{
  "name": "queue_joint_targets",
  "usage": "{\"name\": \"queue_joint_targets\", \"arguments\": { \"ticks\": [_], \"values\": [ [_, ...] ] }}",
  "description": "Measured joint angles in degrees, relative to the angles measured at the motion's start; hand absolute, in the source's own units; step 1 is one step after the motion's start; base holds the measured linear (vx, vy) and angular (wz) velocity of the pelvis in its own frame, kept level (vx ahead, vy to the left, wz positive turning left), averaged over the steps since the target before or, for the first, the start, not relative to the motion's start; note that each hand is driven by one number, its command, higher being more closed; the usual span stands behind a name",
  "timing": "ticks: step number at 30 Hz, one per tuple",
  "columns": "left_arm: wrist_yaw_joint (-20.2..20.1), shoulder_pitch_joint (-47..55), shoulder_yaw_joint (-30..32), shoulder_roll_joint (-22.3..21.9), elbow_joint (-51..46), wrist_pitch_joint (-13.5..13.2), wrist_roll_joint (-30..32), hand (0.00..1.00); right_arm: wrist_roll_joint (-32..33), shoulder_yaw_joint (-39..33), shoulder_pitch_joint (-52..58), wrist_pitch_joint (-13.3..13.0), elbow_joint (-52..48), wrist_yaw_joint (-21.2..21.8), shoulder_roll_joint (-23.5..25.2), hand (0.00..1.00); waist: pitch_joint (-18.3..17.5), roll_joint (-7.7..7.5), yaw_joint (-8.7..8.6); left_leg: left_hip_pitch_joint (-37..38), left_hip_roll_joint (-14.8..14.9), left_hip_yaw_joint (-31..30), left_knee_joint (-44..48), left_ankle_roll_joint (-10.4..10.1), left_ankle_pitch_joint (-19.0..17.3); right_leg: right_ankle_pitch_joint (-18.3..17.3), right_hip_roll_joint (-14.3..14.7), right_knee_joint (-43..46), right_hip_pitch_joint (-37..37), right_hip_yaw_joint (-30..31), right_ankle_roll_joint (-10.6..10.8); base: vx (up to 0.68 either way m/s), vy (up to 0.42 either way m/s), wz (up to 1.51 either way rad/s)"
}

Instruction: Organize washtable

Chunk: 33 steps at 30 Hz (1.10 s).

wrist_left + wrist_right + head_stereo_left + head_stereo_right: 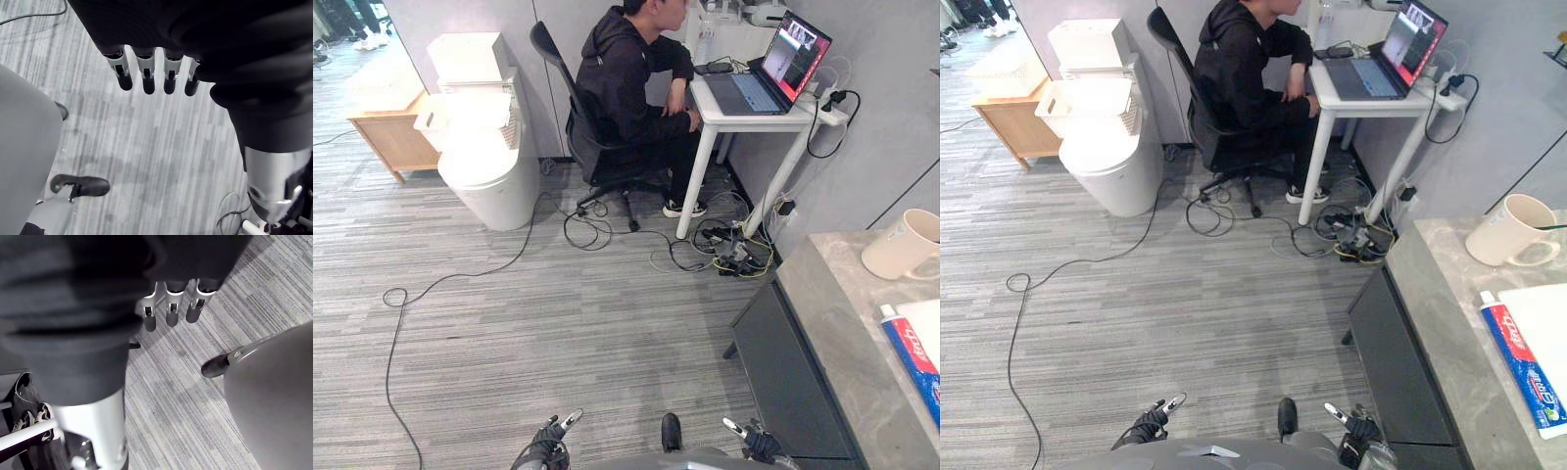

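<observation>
Idling at bottom edge, left hand [546, 439] and right hand [759, 446] released, empty: surface [847, 323] with toothpaste tube [913, 360] at right unreached.

The left hand [161, 29] is wearing a dark ribbed cover, and its silver fingers [146, 73] are ending in rounded dark tips, each showing a small dark slot. The right hand [98, 293] is showing the same cover and silver fingers [172, 308]. A broad silver-grey piece beside each cover is probably the thumb [274, 186].
</observation>
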Motion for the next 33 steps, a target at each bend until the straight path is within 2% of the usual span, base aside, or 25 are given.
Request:
{"name": "queue_joint_targets", "arguments": {
  "ticks": [6, 9, 10, 11, 13, 14, 15, 16, 17, 18, 19, 20, 21, 22, 24, 25, 27, 28, 29, 30, 31, 32, 33],
  "values": [
    [-0.06, -0.12, -1.95, 0.31, -0.04, 0.23, 0.58, 0.0, 0.02, -0.06, -0.04, 0.05, 0.06, -0.09, -0.01, 0.0, 0.27, 0.37, -0.09, 1.84, 0.0, 0.02, 0.09, 0.0, -0.01, 0.2, -0.19, 0.4, 1.99, -0.72, -0.19, 0.0, 0.008, 0.02],
    [-0.13, -1.25, -4.51, 0.85, -0.04, 0.6, 1.22, 0.0, 0.13, -0.2, -0.29, 0.06, 0.06, -0.09, -0.01, 0.0, 0.87, 0.21, -0.25, 1.46, 0.04, 0.09, 0.67, 0.65, -0.59, -4.33, -0.52, 8.16, -1.64, -1.25, 0.13, -0.06, 0.028, 0.09],
    [-0.23, -2.27, -5.65, 1.39, 0.02, 1.13, 2.38, 0.0, 0.15, -0.57, -0.62, 0.07, 0.07, -0.08, 0.04, 0.0, 1.89, 0.11, -0.25, 1.27, 0.16, 0.26, 1.57, 1.41, -1.84, -6.7, -0.64, 12.87, -3.42, -1.49, 0.02, -0.07, 0.012, 0.08],
    [-0.3, -2.48, -6.11, 1.85, -0.01, 1.4, 2.93, 0.0, 0.14, -1.12, -0.68, 0.12, 0.11, -0.08, 0.19, 0.0, 2.09, -0.11, -0.21, 1.04, 0.23, 0.54, 2.63, 1.23, -3.14, -8.57, -0.74, 16.33, -4.75, -1.5, -0.21, -0.04, -0.021, -0.01],
    [-0.46, -2.95, -6.14, 2.47, -0.05, 1.69, 5.43, 0.0, 0.12, -1.98, -0.75, 0.21, 0.22, -0.19, 0.36, 0.0, 2.57, -0.54, -0.25, 2.43, 0.88, 1.67, 4.21, 0.0, -4.44, -11.74, -0.19, 21.84, -5.42, -1.28, -0.43, 0.03, -0.088, -0.13],
    [-0.56, -2.16, -6.02, 2.48, -0.11, 1.92, 7.13, 0.0, 0.08, -2.37, -0.58, 0.23, 0.2, -0.33, 0.19, 0.0, 1.99, 0.18, -0.7, 3.23, 2.56, 2.81, 6.81, -2.65, -5.89, -13.68, 1.3, 23.94, -4.81, -1.61, -1.72, 0.13, -0.161, -0.21],
    [-0.85, -1.27, -4.41, 3.14, -0.17, 2.08, 7.27, 0.0, -0.23, -2.33, -0.64, 0.22, 0.34, -0.53, 0.03, 0.0, 1.81, -0.27, -1.08, 0.6, 3.24, 4.22, 15.77, -4.38, -6.77, -15.64, 2.05, 25.58, -3.77, -1.58, -2.8, 0.1, -0.166, -0.2],
    [-0.98, -1.28, -3.17, 3.56, -0.33, 2.14, 7.17, 0.0, -0.25, -2.42, -0.66, 0.31, 0.61, -0.53, -0.22, 0.0, 1.84, -0.47, -1.18, -2.33, 3.51, 5.01, 22.92, -4.55, -6.64, -16.52, 2.15, 26.25, -3.83, -1.43, -2.84, 0.01, -0.15, -0.22],
    [-1.06, -1.09, -0.47, 3.16, -1.01, 2.5, 7.14, 0.0, -0.25, -3.27, -0.08, 0.99, 0.59, -0.57, -0.87, 0.0, 1.73, 0.13, -1.6, -8.91, 4.71, 5.37, 37.2, -4.0, -3.09, -17.6, 3.18, 27.08, -3.81, -0.92, -3.6, -0.13, -0.118, -0.57],
    [-1.06, -0.02, 1.53, 2.53, -2.55, 2.48, 7.12, 0.0, -0.23, -3.97, 0.1, 1.44, 0.7, -0.78, -1.79, 0.0, 2.11, 1.07, -0.77, -13.73, 5.73, 4.79, 48.17, -1.62, 4.03, -18.02, 4.71, 27.5, -2.94, 1.76, -4.35, -0.14, -0.121, -0.9],
    [-1.05, 0.51, 1.87, 2.56, -2.79, 2.37, 7.14, 0.0, -0.2, -3.91, 0.38, 1.43, 0.69, -0.83, -2.14, 0.0, 2.56, 1.17, 0.11, -15.06, 5.69, 4.47, 51.93, -2.0, 8.27, -18.21, 5.52, 27.98, -2.49, 3.62, -4.93, -0.05, -0.131, -1.59],
    [-1.08, 2.1, 1.72, 2.61, -2.31, 2.55, 7.17, 0.0, -0.17, -3.75, 0.4, 1.42, 0.68, -0.87, -2.58, 0.0, 3.21, 2.45, 0.85, -17.14, 5.17, 3.21, 57.96, -2.1, 10.35, -18.62, 7.01, 28.45, -0.99, 6.97, -5.78, 0.08, -0.127, -1.68],
    [-0.99, 2.99, 0.75, 2.41, -2.1, 2.73, 7.18, 0.0, -0.38, -3.78, 0.27, 1.48, 0.63, -1.28, -3.31, 0.0, 3.64, 3.26, 0.18, -19.79, 5.03, 2.29, 61.44, -1.5, 6.24, -19.05, 8.4, 28.44, -0.04, 10.07, -6.12, 0.16, -0.119, -1.58],
    [-0.92, 3.68, 0.47, 2.33, -2.09, 2.75, 7.18, 0.0, -0.54, -3.78, 0.29, 1.69, 0.62, -1.54, -3.3, 0.0, 3.63, 3.24, 0.1, -21.22, 5.03, 1.97, 61.7, -1.45, 4.65, -19.25, 9.1, 28.47, 0.11, 12.17, -6.09, 0.16, -0.09, -1.48],
    [-0.95, 5.14, 0.93, 2.23, -2.44, 2.7, 7.26, 0.0, -1.14, -3.39, -0.39, 2.19, 0.21, -2.14, -3.21, 0.0, 3.53, 2.59, 0.9, -25.91, 5.06, -2.91, 53.06, -1.5, -0.3, -20.15, 11.45, 28.48, -1.0, 20.11, -5.76, 0.12, -0.065, -1.72],
    [-0.94, 5.16, 1.12, 2.16, -2.6, 2.66, 7.27, 0.0, -1.89, -3.23, -0.67, 2.22, 0.04, -2.26, -3.1, 0.0, 3.53, 2.57, 1.23, -26.18, 4.94, -5.31, 48.89, -2.01, -1.19, -20.16, 12.12, 28.6, -1.24, 22.15, -5.75, 0.16, 0.001, -1.88],
    [-0.48, 5.29, 1.75, 2.05, -2.69, 2.53, 7.28, 0.0, -2.94, -1.47, -2.21, 2.16, 0.13, -2.53, -3.67, 0.0, 3.53, 2.12, 1.78, -23.05, 3.22, -17.4, 31.29, -4.51, -3.02, -20.69, 14.35, 30.62, -1.82, 29.83, -4.81, 0.24, 0.085, -1.99],
    [-0.09, 5.4, 1.84, 2.03, -2.66, 2.44, 7.25, 0.0, -3.7, -0.39, -3.15, 2.13, 0.54, -2.53, -3.91, 0.0, 3.66, 1.86, 2.13, -20.36, 3.52, -19.65, 23.94, -6.55, -2.78, -20.72, 15.32, 31.89, -1.55, 33.61, -3.29, 0.19, 0.194, -2.27],
    [0.14, 5.22, 1.93, 1.95, -2.64, 2.45, 7.27, 0.0, -5.19, 0.6, -4.18, 2.12, 1.14, -2.5, -4.44, 0.0, 3.78, 1.93, 2.08, -17.3, 5.33, -16.38, 16.0, -8.32, -1.47, -20.8, 15.97, 33.05, -0.78, 37.59, -2.56, 0.13, 0.225, -1.88],
    [0.17, 4.94, 1.72, 1.93, -2.54, 2.44, 7.29, 0.0, -5.23, 0.64, -4.29, 2.13, 1.42, -2.5, -4.68, 0.0, 3.74, 2.27, 1.4, -16.33, 5.9, -14.18, 13.42, -8.06, -0.83, -21.06, 16.05, 33.17, 0.03, 38.55, -2.09, 0.13, 0.331, -1.55],
    [0.12, 3.91, 0.94, 2.37, -2.33, 2.32, 7.29, 0.0, -5.6, 0.16, -3.83, 2.27, 2.28, -2.46, -4.83, 0.0, 3.49, 2.42, 0.78, -14.02, 6.09, -11.96, 10.74, -8.15, 3.62, -21.54, 15.62, 32.69, 1.51, 40.32, -1.02, 0.17, 0.314, -0.98],
    [0.04, 2.91, 0.3, 3.22, -2.32, 2.19, 7.45, 0.0, -5.83, -0.16, -3.29, 2.38, 2.45, -2.43, -4.21, 0.0, 2.86, 1.97, 0.55, -12.58, 5.55, -9.67, 9.98, -7.39, 3.91, -21.55, 14.07, 31.06, 2.13, 40.75, -0.26, 0.23, 0.345, -1.06],
    [0.04, 1.74, -0.8, 3.9, -2.45, 1.88, 8.39, 0.0, -6.82, -0.27, -2.63, 2.41, 2.46, -2.31, -3.18, 0.0, 1.57, 1.17, -0.06, -12.32, 5.01, -6.93, 8.46, -6.24, 4.1, -21.74, 11.09, 26.96, 2.17, 40.42, 0.3, 0.17, 0.265, -0.89]
  ]
}}
